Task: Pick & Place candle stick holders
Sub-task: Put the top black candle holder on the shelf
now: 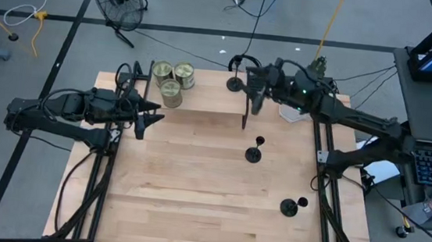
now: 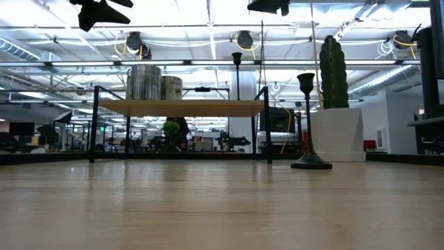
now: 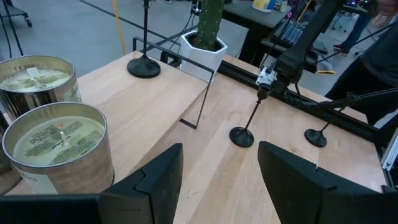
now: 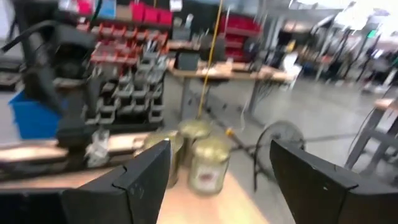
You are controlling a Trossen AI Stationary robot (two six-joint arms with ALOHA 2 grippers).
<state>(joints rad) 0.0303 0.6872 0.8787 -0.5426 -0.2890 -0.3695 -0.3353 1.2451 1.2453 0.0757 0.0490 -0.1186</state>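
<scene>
The counter carries a low raised shelf along its far edge, holding three gold tins and one of the candle stick holders. Two more holders stand upright on the open wood: one mid-counter, one near the right front. The right gripper hovers over the shelf's right end, jaws wide and empty; the mid-counter holder lies below it and toward the front, stem vertical. The left gripper waits beside the tins, jaws parted, empty, clearly farther off, so the right arm looks better placed.
</scene>
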